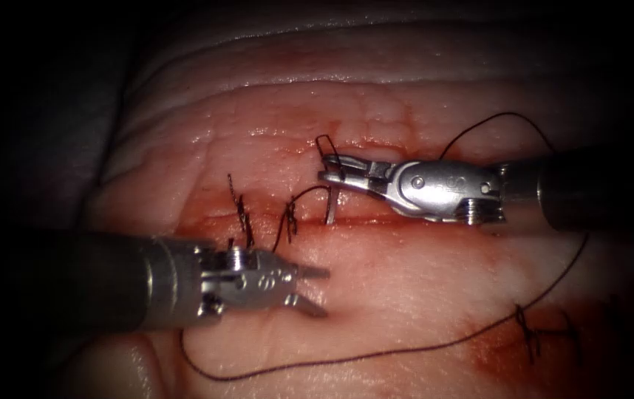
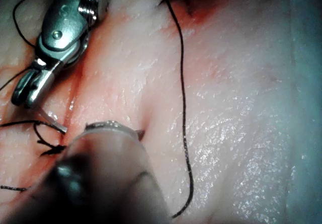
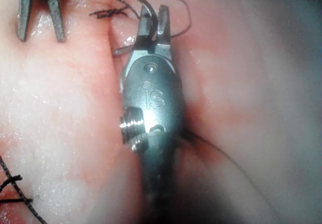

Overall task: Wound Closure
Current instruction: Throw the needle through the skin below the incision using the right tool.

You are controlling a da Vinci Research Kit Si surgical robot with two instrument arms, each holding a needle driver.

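A: Right tool (image 1: 329, 171) comes in over the cut (image 1: 406, 220) — where's the needle?

B: The needle (image 1: 329, 210) stands in the cut line, just under the right jaws. One end sticks up out of the tissue (image 1: 406, 295); the rest is buried. I can't tell whether the jaws grip it or just sit against it.

A: Are they closed?

B: In the right wrist view the two jaw tips (image 3: 153, 25) stand slightly apart, with a loop of thread (image 1: 376, 355) curling round them. Clamped on anything? Can't say.

A: And the left tool?

B: The left tool (image 1: 311, 290) sits below the cut, jaws spread wide, holding nothing — tips resting just over the pale tissue.

A: Thread?

B: It sweeps from the needle area up and round the right shaft, then down in a long arc across the lower tissue and back under the left tool. Finished stitches (image 1: 243, 214) with cut ends stand left of the needle, along the cut; another knot (image 1: 527, 329) lies lower right. Red fluid (image 1: 376, 144) stains the wound edges.
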